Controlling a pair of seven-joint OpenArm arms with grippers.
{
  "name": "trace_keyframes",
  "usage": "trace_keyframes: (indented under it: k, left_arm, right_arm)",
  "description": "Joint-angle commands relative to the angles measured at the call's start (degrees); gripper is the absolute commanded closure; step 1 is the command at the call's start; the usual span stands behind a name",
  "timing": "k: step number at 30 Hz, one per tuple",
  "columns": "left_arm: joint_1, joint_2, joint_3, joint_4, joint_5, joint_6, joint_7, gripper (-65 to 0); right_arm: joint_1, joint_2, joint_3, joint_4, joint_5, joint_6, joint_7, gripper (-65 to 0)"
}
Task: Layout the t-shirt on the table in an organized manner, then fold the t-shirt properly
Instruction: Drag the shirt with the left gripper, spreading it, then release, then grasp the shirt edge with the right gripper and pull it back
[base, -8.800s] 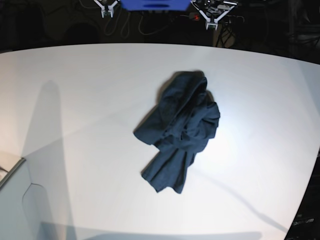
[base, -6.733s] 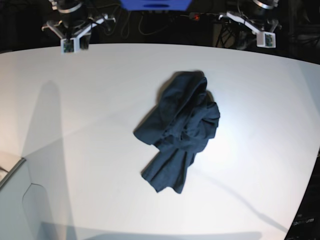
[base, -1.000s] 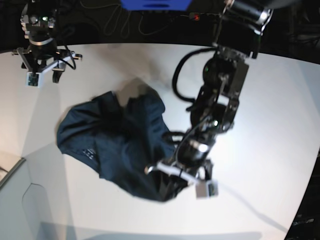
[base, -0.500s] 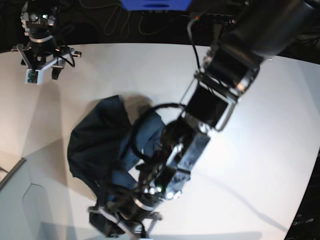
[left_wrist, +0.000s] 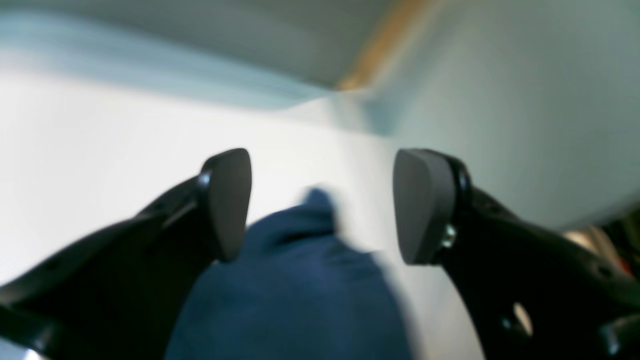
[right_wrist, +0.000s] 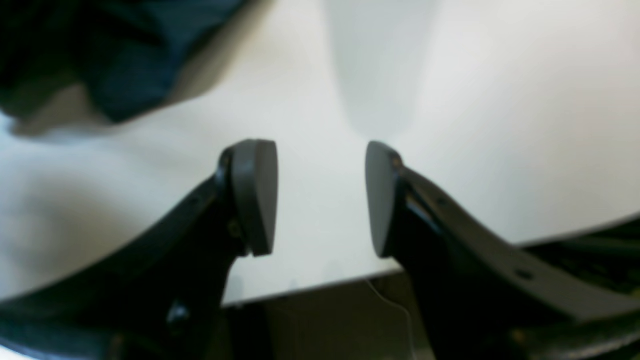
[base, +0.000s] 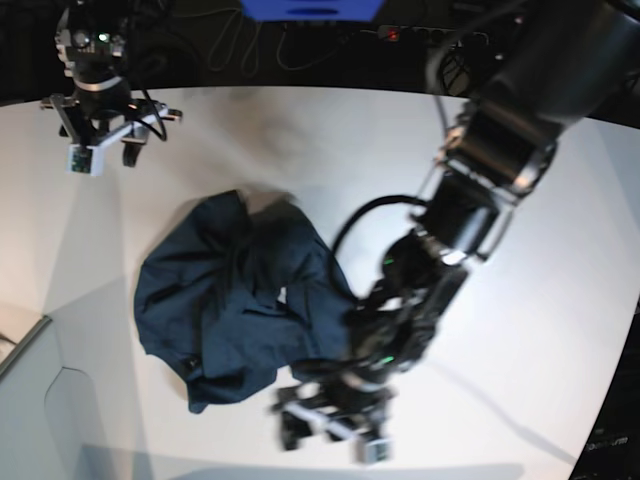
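On the big white matte bench (base: 540, 300), the floppy navy-blue cotton t-shirt (base: 235, 295) is lying bunched; both claws, left (base: 330, 425) and right (base: 100, 150), are hanging open, empty. I'd be pinching its hem corners.

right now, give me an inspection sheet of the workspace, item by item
surface: white table, smooth and bare around the garment
job's things: navy t-shirt lies crumpled and partly spread left of centre, not yet flat or folded
clutter: nothing seen on the table
left hand: open, well above the t-shirt's near edge, fabric below the pads but not pinched
right hand: open, empty, over bare table by the far left edge, apart from the shirt
cables: a black cable loops along the left arm; more cables lie beyond the far edge
surroundings: dark background, a blue object at the top, a pale panel at the lower left
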Motion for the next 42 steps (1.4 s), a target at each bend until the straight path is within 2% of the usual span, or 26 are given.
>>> trace_keyframes:
  k: [1, 6, 9, 13, 19, 31, 33, 34, 35, 37, 38, 42]
  left_arm:
    - [0.0, -1.1, -0.4, 2.5, -1.4, -0.4, -1.4, -43.2]
    - [9.2, -11.2, -0.4, 11.2, -5.2, -0.3, -1.6, -43.2]
    - [14.8, -16.7, -1.9, 15.3, -8.0, -0.3, -1.7, -43.2]
    - [24.9, -21.2, -8.7, 20.1, -9.4, -0.4, -1.6, -43.2]
    - [37.0, -22.1, -19.3, 24.7, -9.0, -0.5, -1.2, -43.2]
    - [50.6, -22.1, -29.4, 29.6, -9.0, -0.5, -1.2, -43.2]
    - [52.2, -22.1, -30.5, 29.8, -9.0, -0.5, -1.2, -43.2]
    - [52.7, -22.1, -31.1, 30.0, -9.0, -0.5, -1.2, -43.2]
    - [53.2, -22.1, -31.5, 30.3, -9.0, -0.5, -1.2, -43.2]
    - [54.3, -22.1, -32.5, 30.5, -9.0, -0.5, -1.2, -43.2]
    - [54.5, -22.1, -32.8, 30.5, -9.0, -0.5, -1.2, -43.2]
    - [54.7, -22.1, -33.5, 31.0, -9.0, -0.6, -1.2, -43.2]
  right_arm:
    - [0.8, 0.1, -0.2, 0.9, -0.1, 0.1, 1.7, -28.9]
    - [5.0, 0.1, -3.3, 0.3, -0.1, 0.2, 1.4, -29.2]
    - [9.0, 0.1, -4.7, -2.6, -0.1, 0.2, -1.7, -29.8]
    - [14.2, 0.2, -6.5, -7.8, -0.1, 0.2, -5.1, -36.3]
    - [20.2, 1.5, -9.9, -14.7, -0.1, 0.2, -5.4, -38.1]
    - [29.5, 1.7, -10.7, -31.7, 0.0, 0.2, -4.9, -36.9]
    - [30.0, 1.6, -10.7, -33.4, 0.0, 0.2, -5.1, -32.4]
    - [29.9, 1.6, -10.7, -33.8, 0.0, 0.2, -4.9, -27.3]
    - [29.7, 1.6, -10.7, -33.8, 0.0, 0.2, -4.9, -21.5]
    - [29.3, 1.6, -10.7, -33.7, 0.0, 0.2, -4.9, -5.3]
    - [28.5, 1.6, -10.7, -33.7, 0.0, 0.2, -5.0, 0.0]
    - [24.3, 2.4, -9.9, -29.1, 0.1, 0.2, -4.7, 0.0]
